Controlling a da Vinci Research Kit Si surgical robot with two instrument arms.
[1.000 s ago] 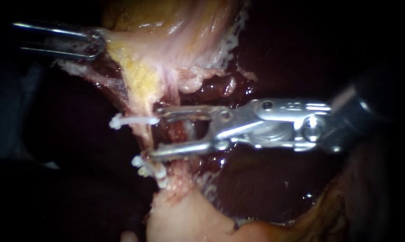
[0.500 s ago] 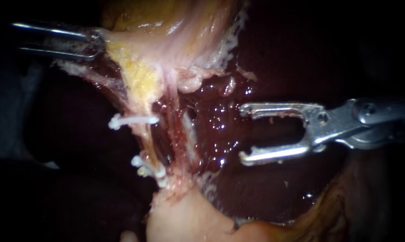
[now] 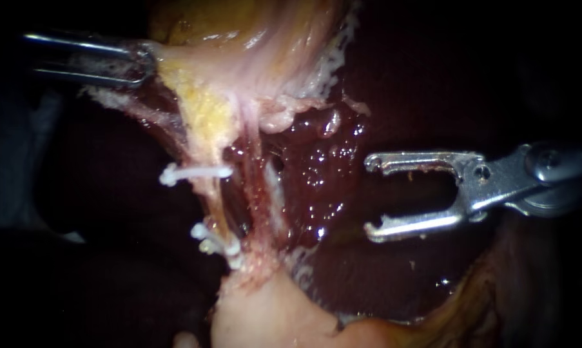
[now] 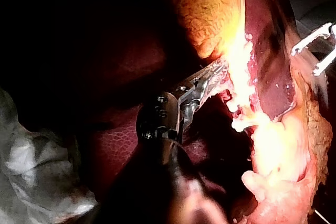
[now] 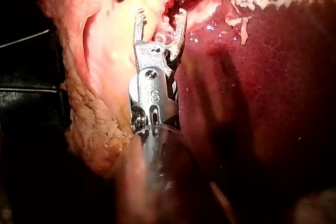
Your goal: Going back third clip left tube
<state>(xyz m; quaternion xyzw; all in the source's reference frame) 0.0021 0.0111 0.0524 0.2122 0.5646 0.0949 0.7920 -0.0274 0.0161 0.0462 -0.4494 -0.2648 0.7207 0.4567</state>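
Two pale tubes run down from the gallbladder (image 3: 252,45). The left tube (image 3: 208,193) carries a white clip (image 3: 194,173) across it, and more white clips (image 3: 216,243) sit lower on it. The right tube (image 3: 263,190) beside it is bare. My right instrument (image 3: 369,196) stands apart to the right of the tubes over the liver (image 3: 316,174), its forked jaws open and empty. It shows the same way in the right wrist view (image 5: 159,17). My left instrument (image 3: 142,61) is shut on the gallbladder's edge, holding it up and left, as the left wrist view (image 4: 218,72) also shows.
Wet dark red liver lies behind and to the right of the tubes. A pale lump of tissue (image 3: 265,316) sits below the lower clips. In the left wrist view, my right instrument's open jaws (image 4: 315,51) show beyond the lit tissue.
My right instrument has drawn back to the right, off the tubes it straddled a second ago, with its jaws still open. The left instrument and the clips have kept their places.
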